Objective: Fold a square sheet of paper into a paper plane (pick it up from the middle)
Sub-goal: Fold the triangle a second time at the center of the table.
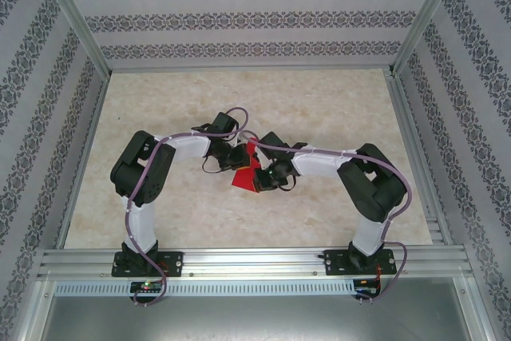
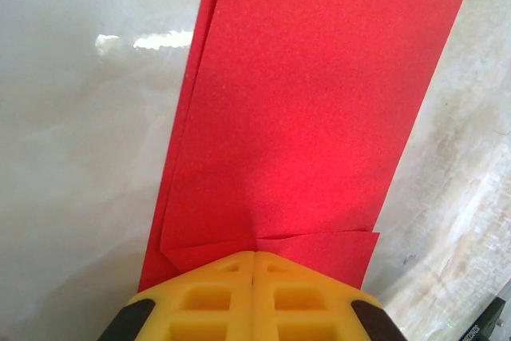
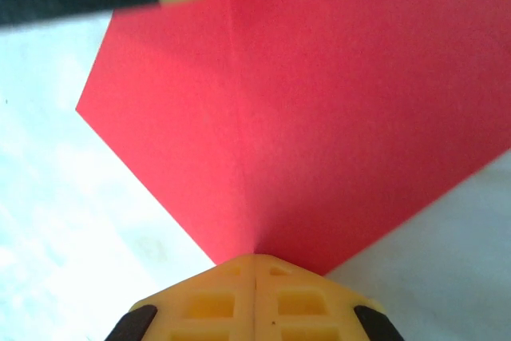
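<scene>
You're looking at a pale, marbled table (image 1: 319, 109), glossy enough to catch a glare of light. Wallpaper (image 1: 239, 13) with grey floral stripes covers the far wall and both side walls. An aluminium rail (image 1: 255, 259) runs along the near edge, and slanting metal posts (image 1: 76, 17) rise from the far corners.

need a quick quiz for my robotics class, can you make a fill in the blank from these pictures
The sheet of paper is ____ in colour.
The left gripper and the right gripper are both ____ on it.
Their fingertips are ____ in colour.
Seen from above, the sheet sits ____ the two arms.
Missing words: red; shut; yellow; between
</scene>
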`<state>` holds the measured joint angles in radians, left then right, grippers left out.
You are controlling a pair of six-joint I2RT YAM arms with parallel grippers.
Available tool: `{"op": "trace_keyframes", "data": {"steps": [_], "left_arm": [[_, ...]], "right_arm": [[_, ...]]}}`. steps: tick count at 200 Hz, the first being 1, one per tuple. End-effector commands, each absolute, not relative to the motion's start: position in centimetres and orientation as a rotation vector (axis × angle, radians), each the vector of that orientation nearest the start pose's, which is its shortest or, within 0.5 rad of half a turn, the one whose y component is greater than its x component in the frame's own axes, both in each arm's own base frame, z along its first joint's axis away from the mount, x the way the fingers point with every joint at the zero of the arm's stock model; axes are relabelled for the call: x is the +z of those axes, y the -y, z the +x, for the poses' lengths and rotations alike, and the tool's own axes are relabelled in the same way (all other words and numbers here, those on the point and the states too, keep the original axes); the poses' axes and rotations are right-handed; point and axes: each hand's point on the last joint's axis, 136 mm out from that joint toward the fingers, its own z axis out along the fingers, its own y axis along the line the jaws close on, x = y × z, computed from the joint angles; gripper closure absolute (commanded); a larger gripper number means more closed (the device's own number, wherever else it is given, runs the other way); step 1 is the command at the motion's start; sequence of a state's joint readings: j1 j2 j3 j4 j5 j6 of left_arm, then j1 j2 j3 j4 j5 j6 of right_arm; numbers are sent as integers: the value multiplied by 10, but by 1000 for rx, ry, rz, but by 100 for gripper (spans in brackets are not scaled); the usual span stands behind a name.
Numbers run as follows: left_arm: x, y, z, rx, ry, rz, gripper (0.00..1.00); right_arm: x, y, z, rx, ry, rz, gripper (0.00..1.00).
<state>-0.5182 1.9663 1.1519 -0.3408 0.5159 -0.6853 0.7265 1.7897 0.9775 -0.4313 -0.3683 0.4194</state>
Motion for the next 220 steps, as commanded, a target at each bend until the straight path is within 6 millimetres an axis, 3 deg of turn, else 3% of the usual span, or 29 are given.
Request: {"op": "trace_keyframes", "data": {"steps": [1,44,62,123,164,220], "left_arm": [[-43,247,294,-689,-3122,-198,94],[-40,248,296,-703,-3114,-197,94],[-38,250,297,-716,-3107,-195,94],[-39,252,297,-739,-3106,-203,94],[-40,252,296,-740,-3107,-211,94],[-42,248,296,-704,-3109,-221,94]], "right_arm": [[3,-266,197,677,-3053,-590,95],[42,-283,238,742,-2865,-462,95],[50,-295,250,782,-2818,-422,94],[27,-316,271,767,-2852,-378,94],[6,-303,258,712,-2921,-384,95],[-16,-270,199,765,-3020,-431,95]]}}
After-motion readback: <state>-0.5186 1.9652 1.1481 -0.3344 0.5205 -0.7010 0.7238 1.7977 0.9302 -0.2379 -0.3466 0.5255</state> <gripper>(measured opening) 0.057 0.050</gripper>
